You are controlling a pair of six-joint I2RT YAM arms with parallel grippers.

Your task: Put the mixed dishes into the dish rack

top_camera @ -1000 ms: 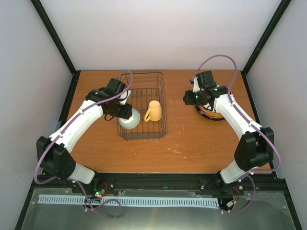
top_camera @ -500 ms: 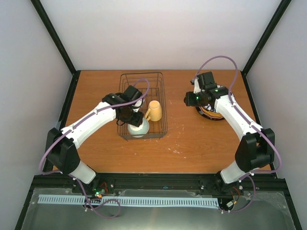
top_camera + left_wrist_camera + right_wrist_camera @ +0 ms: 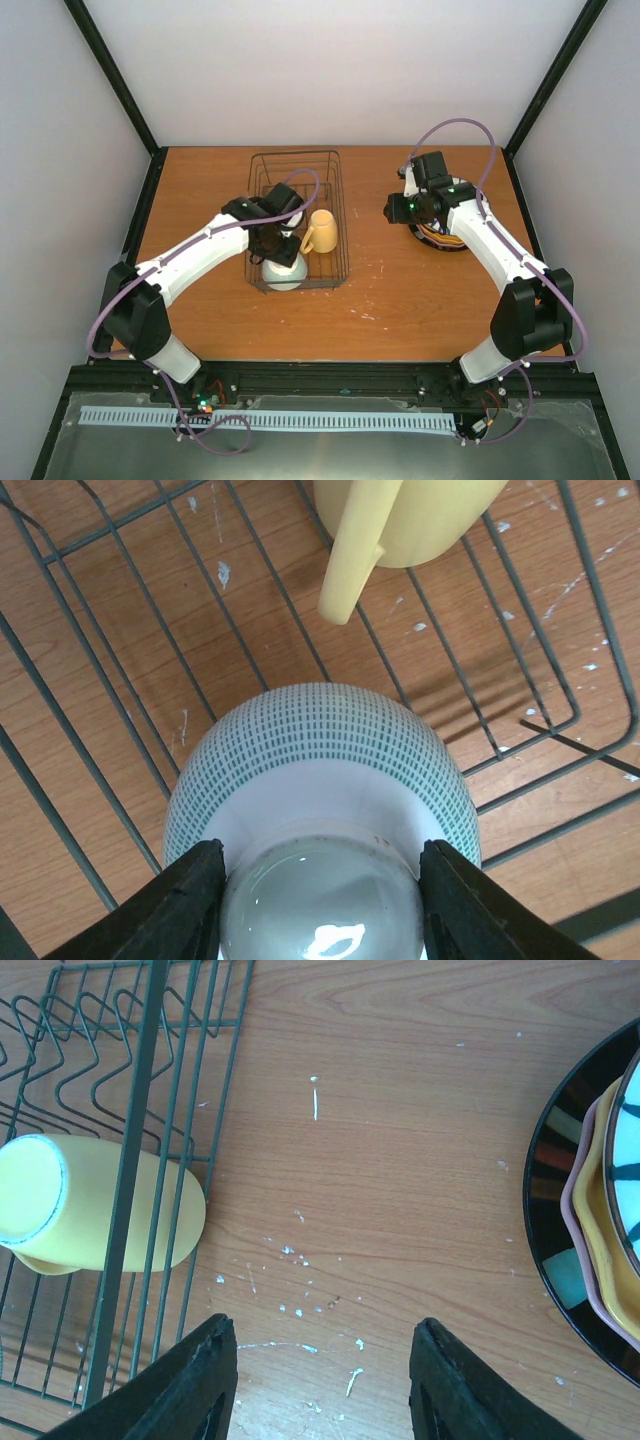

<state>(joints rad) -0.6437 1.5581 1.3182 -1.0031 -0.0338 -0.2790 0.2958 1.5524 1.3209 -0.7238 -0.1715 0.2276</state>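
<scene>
Left gripper pinches the upturned blue-green dotted bowl by its foot, inside the dish rack's near end. Yellow mug lies at the bowl's 1 o'clock. Right gripper hangs spread above the wooden table, with the stacked plates at 3 o'clock in its wrist view.

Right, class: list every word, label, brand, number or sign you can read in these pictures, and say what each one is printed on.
No readable text in any view.
small bowl: rows of small green dashes, a pattern only, no lettering.
yellow mug: plain, no mark.
plates: stripes and colour blocks, no words or numbers.
</scene>
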